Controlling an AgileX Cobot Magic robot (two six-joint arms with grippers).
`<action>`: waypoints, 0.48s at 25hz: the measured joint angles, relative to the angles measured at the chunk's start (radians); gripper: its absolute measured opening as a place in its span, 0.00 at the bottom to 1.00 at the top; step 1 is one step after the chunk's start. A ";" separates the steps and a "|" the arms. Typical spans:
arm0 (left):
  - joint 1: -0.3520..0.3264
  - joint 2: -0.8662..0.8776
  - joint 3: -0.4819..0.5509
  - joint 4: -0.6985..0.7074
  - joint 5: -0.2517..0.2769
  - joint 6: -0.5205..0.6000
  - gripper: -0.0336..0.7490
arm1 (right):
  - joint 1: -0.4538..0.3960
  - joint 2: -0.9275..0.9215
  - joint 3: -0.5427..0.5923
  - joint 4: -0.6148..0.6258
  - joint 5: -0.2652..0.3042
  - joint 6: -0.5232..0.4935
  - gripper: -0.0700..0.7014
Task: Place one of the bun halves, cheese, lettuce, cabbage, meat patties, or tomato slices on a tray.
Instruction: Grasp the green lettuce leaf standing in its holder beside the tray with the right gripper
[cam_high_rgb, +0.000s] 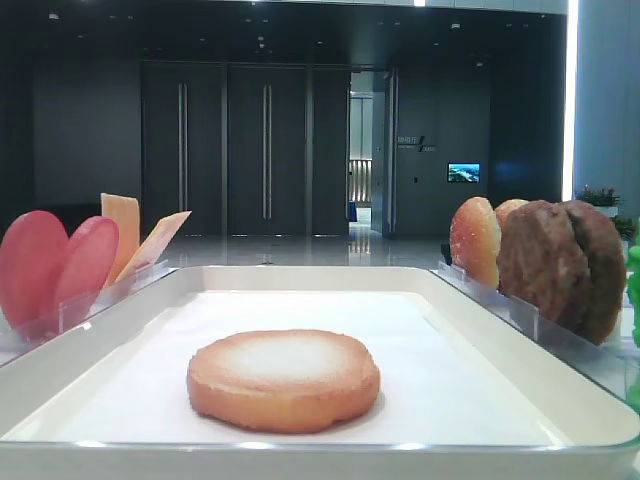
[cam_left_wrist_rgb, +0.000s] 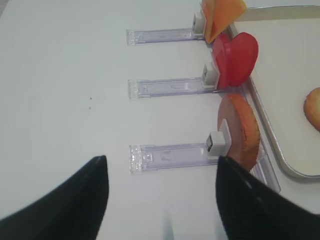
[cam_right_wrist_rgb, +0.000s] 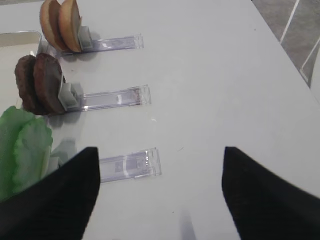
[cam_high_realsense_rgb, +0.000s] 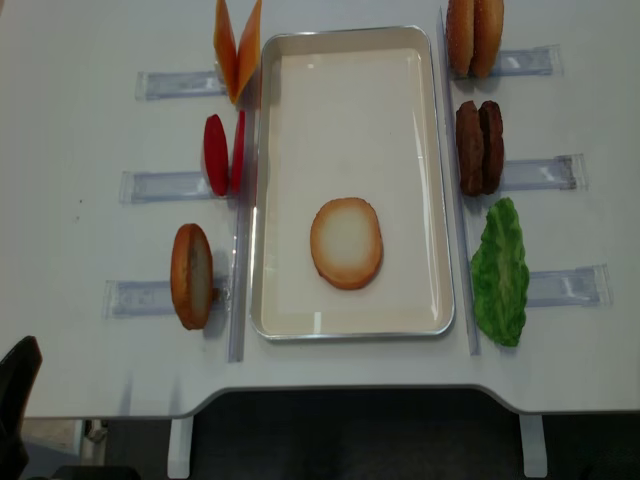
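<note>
My right gripper (cam_right_wrist_rgb: 159, 195) hangs with jaws spread wide and nothing between them. Just off its left finger is the lettuce (cam_right_wrist_rgb: 22, 147), beyond that the meat patties (cam_right_wrist_rgb: 37, 82), farthest the bun halves (cam_right_wrist_rgb: 61, 24) in their rack. My left gripper (cam_left_wrist_rgb: 162, 200) is spread and bare too. One bun half (cam_high_realsense_rgb: 346, 242) lies flat on the tray (cam_high_realsense_rgb: 345, 38).

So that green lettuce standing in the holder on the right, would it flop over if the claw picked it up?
Probably somewhat. The lettuce is thin and ruffled, so it likely bends rather than staying stiff. It looks light for its width, and it stands on edge in its clear holder, so a sideways nudge might tip it.
</note>
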 joint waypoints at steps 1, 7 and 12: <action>0.000 0.000 0.000 0.000 0.000 0.000 0.70 | 0.000 0.000 0.000 0.000 0.000 0.000 0.73; 0.000 0.000 0.000 0.000 0.000 0.000 0.70 | 0.000 0.000 0.000 0.000 0.000 0.000 0.73; 0.000 0.000 0.000 0.000 0.000 0.000 0.70 | 0.000 0.000 0.000 0.000 -0.001 0.000 0.72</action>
